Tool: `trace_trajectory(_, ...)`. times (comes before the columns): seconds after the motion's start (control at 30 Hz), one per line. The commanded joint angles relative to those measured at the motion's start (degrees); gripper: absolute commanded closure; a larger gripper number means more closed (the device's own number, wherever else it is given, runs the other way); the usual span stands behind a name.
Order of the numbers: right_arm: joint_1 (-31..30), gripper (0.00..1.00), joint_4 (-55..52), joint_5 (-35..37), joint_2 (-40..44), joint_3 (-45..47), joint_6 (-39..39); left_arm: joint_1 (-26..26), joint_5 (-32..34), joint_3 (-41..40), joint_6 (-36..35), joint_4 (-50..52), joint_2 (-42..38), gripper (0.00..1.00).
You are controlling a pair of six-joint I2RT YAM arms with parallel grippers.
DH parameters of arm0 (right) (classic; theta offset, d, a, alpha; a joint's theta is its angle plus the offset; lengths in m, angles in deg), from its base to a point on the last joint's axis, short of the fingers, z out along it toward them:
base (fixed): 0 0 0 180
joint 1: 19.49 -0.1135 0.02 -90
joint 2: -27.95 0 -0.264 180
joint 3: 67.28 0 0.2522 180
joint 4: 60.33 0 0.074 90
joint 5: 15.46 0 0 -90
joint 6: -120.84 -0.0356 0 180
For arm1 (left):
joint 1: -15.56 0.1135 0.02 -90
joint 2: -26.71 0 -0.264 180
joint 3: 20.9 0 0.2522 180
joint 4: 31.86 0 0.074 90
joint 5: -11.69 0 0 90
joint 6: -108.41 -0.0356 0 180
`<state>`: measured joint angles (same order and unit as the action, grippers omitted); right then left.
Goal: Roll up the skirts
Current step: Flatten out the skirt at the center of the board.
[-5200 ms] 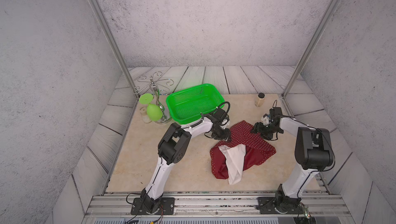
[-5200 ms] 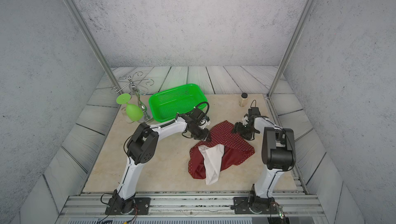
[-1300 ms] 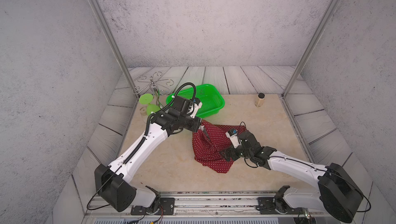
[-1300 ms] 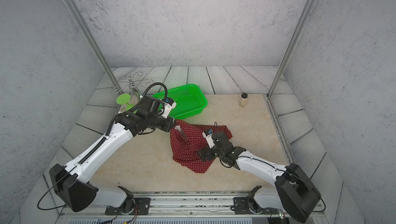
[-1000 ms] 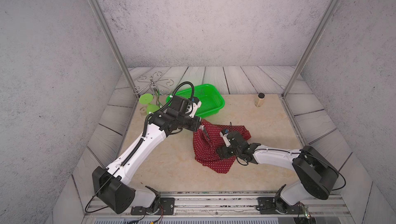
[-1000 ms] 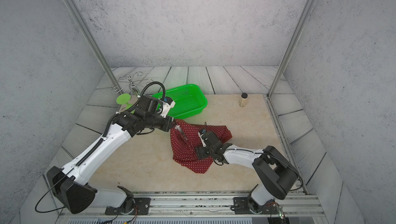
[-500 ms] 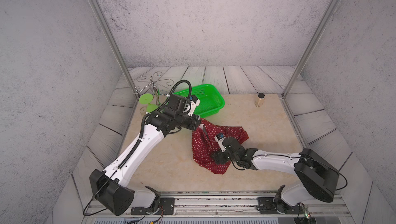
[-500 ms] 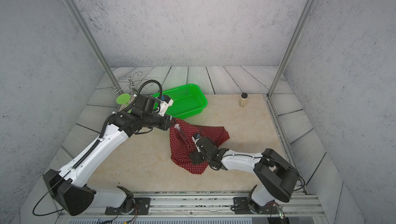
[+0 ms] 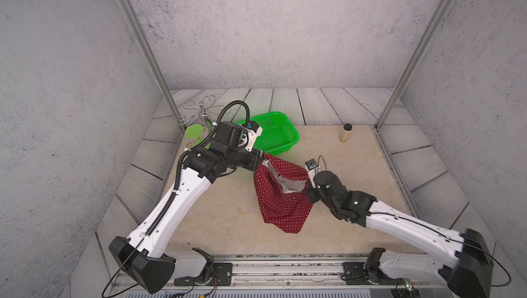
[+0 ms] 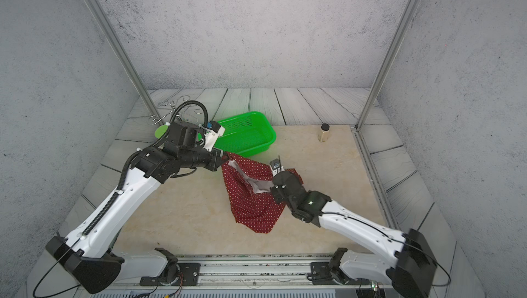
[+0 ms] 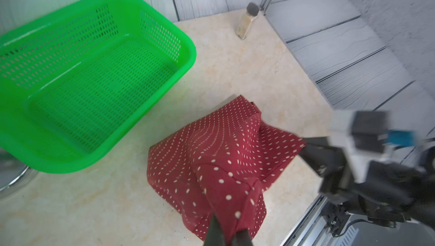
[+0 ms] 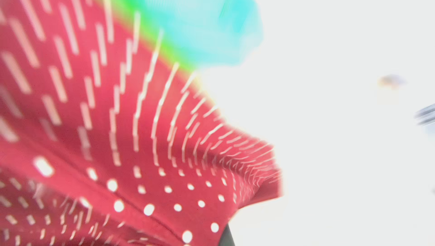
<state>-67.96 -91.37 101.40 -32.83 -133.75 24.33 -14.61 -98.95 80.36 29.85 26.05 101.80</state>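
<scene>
We see the skirt near the middle of the beige table, hanging between the two arms. Its top edge is lifted and stretched from one claw to the other, and the rest sags down to a rough point that rests on the tabletop. The opening gapes a little, so the white lining shows inside the dark red dotted cloth.

The left gripper is clenched on the skirt's far left corner, just beside the near corner of the green basket. In the left wrist view we see its two dark fingers pinched together on a fold of the cloth.

The right gripper is closed on the opposite edge of the skirt, on the side nearer the rail. In the left wrist view its tip grips a red corner, though that part is blurred. The right wrist view is smeared and overexposed. We make out dotted red cloth filling about half of it, the blurred basket at the top and one dark finger at the edge.

The basket has nothing in it that we can see, and it does not touch the skirt. A small bottle with a dark cap stands upright at the far right of the table, well apart from the cloth. A wire stand with green discs is beyond the left arm.
</scene>
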Motion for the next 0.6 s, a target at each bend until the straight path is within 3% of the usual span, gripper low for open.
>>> trace_trajectory(0.0,4.12,1.0,-5.91,6.15,6.24,-10.49,14.97,-0.05,-8.07,6.03,-0.54,-6.02,-0.02,1.0)
trace_trajectory(0.1,4.89,1.0,-5.91,6.81,6.33,-20.36,21.49,-1.13,-13.74,10.07,0.07,-10.12,0.92,1.0)
trace_trajectory(0.33,4.9,1.0,-4.98,5.9,5.58,-36.02,30.19,-3.37,-18.94,17.85,-0.98,-11.81,2.86,1.0)
trace_trajectory(0.47,4.93,1.0,-5.3,10.64,6.27,-38.97,34.0,-5.26,-22.77,17.06,-2.9,-12.52,1.92,1.0)
trace_trajectory(0.57,5.04,1.0,-5.98,15.13,7.39,-38.35,35.73,-8.17,-21.94,11.45,-0.2,-17.08,0.42,1.0)
